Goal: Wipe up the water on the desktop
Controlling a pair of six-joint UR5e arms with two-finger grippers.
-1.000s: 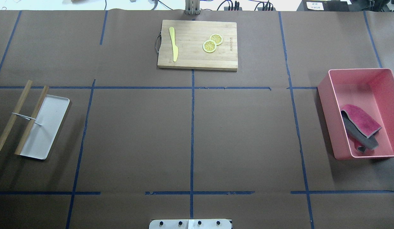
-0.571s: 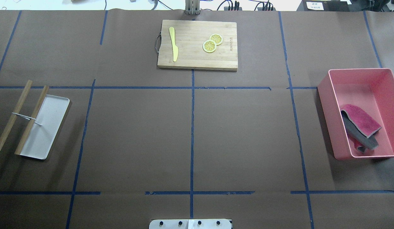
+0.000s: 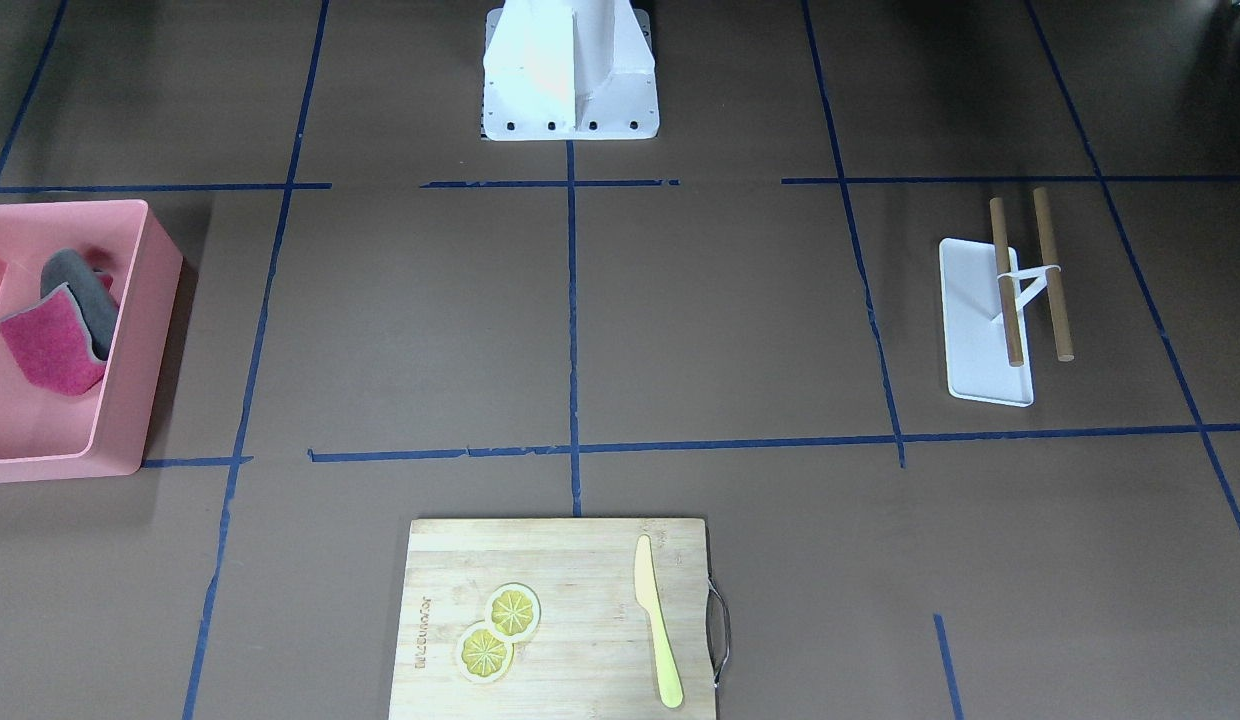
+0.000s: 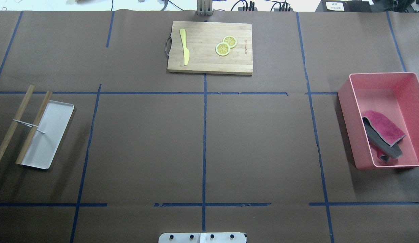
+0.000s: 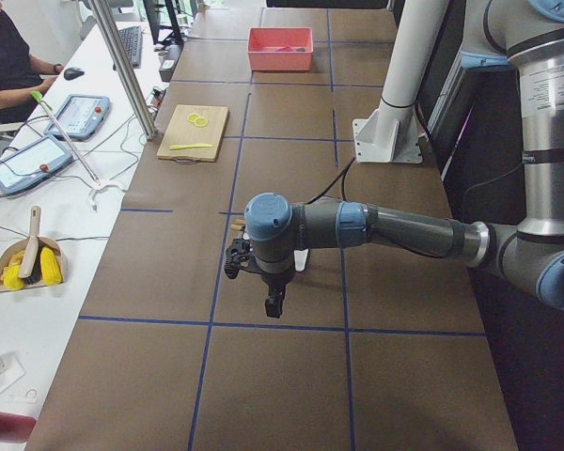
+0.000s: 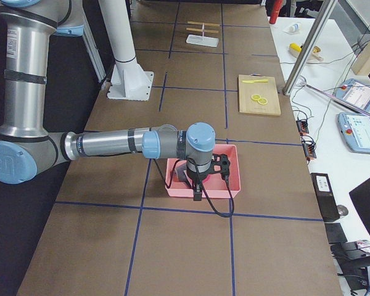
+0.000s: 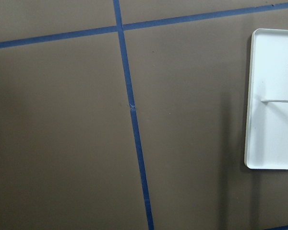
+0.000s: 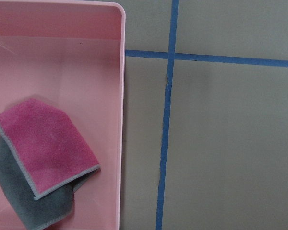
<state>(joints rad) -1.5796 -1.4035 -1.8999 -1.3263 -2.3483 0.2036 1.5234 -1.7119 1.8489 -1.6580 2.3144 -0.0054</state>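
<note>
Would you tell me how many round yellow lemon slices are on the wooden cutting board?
2. Both lie on the light wooden cutting board: one round yellow lemon slice nearer the yellow knife, the second touching the first. None appears hidden.

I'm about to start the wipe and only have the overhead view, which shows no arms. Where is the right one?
Observer: In the right side view the right gripper hangs above the pink bin's edge.
Operator: Does its wrist camera see anything to wipe with?
Observer: Yes, a folded pink-and-grey cloth lies in the bin, at that view's lower left.
Operator: And the left arm?
Observer: The left gripper hangs over the desktop; its wrist camera shows the white tray at the right edge.
</note>
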